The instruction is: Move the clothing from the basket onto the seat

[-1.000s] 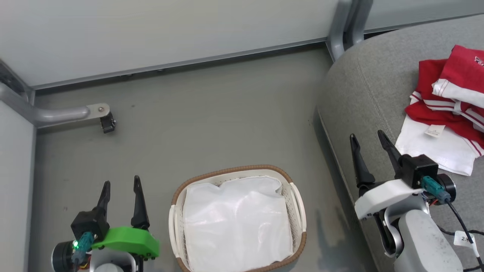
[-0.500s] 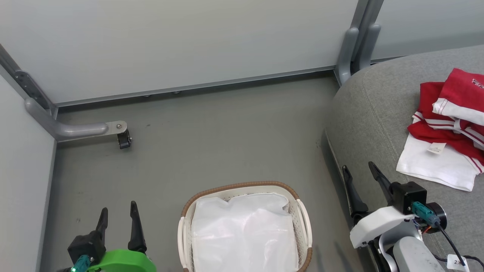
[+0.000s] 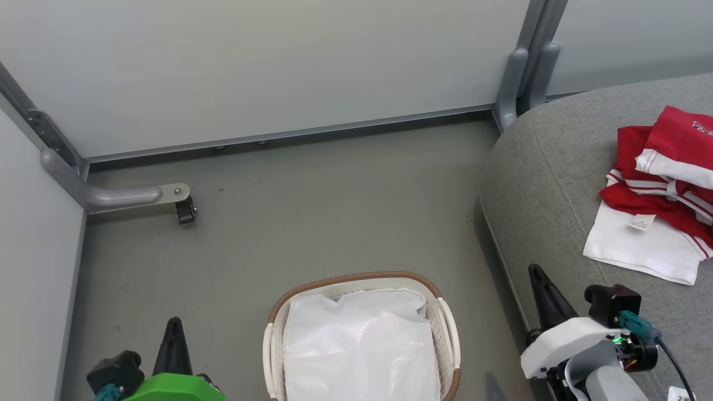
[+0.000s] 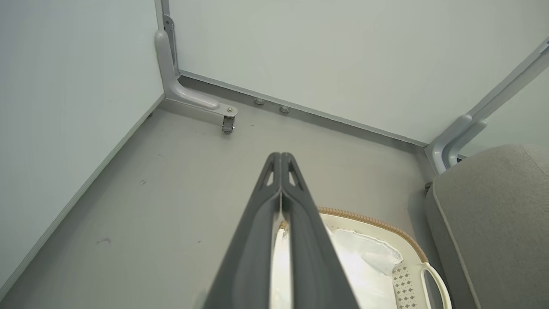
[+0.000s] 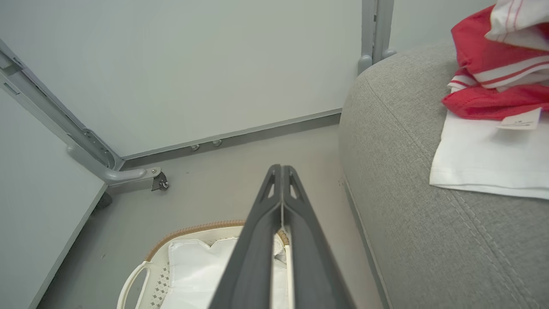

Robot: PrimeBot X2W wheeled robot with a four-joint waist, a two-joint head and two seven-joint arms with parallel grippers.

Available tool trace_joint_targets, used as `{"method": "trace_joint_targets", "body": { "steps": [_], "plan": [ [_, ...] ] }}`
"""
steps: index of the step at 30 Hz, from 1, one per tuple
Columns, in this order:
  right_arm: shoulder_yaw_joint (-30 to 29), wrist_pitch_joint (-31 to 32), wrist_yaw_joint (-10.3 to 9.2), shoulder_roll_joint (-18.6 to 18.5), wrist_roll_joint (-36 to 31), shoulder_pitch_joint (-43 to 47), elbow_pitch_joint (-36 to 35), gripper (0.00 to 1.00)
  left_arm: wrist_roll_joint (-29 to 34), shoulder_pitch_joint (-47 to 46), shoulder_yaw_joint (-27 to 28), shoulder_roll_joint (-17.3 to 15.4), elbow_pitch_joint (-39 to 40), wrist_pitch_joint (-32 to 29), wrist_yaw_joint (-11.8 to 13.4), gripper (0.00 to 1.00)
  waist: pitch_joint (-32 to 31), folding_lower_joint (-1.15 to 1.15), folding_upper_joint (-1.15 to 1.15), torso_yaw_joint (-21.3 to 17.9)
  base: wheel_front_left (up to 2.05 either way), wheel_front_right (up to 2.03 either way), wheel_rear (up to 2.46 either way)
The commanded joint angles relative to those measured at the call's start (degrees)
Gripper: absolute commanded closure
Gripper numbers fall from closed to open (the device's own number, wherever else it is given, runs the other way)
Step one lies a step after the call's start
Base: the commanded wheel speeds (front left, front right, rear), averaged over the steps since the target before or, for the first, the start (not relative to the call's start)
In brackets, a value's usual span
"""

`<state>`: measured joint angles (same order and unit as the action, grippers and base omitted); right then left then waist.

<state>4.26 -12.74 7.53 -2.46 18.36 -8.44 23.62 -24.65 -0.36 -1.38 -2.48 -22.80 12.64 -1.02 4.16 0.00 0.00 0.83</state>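
my left gripper (image 4: 281, 159) clenched on nothing | my right gripper (image 5: 281, 171) likewise | clothing (image 3: 632, 196) lies on seat (image 3: 543, 184) | basket (image 3: 356, 277) holds white liner (image 3: 359, 342)

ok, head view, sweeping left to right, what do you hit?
In order: left gripper → basket → right gripper → clothing. The seat spans the last two in that picture, so I left it out of the order.
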Motion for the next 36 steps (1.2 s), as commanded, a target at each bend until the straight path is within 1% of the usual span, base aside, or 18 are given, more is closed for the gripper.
{"method": "trace_joint_targets", "body": {
  "steps": [1, 25, 36],
  "plan": [
    [-0.56, 0.6, -0.01, -0.15, 2.71, -0.41, -1.3, 1.0, -2.42, -0.98, 0.55, -0.17, 1.16, -0.46, -0.38, 1.0, -0.05, 0.0, 0.0, -0.01, 0.0, 0.0, 0.0],
    [-3.85, 6.55, -0.02, -0.28, 25.41, 0.44, -4.1, 1.0, -23.24, -2.67, 2.81, -0.28, 3.83, -6.3, -2.36, 1.0, -0.89, 0.0, 0.0, -0.19, 0.0, 0.0, 0.0],
    [-5.04, 8.67, -0.03, -0.33, 33.5, 0.77, -5.06, 1.0, -30.68, -3.34, 3.69, -0.33, 4.68, -8.48, -3.11, 1.0, -1.25, 0.0, 0.0, -0.26, 0.0, 0.0, 0.0]
  ]
}}
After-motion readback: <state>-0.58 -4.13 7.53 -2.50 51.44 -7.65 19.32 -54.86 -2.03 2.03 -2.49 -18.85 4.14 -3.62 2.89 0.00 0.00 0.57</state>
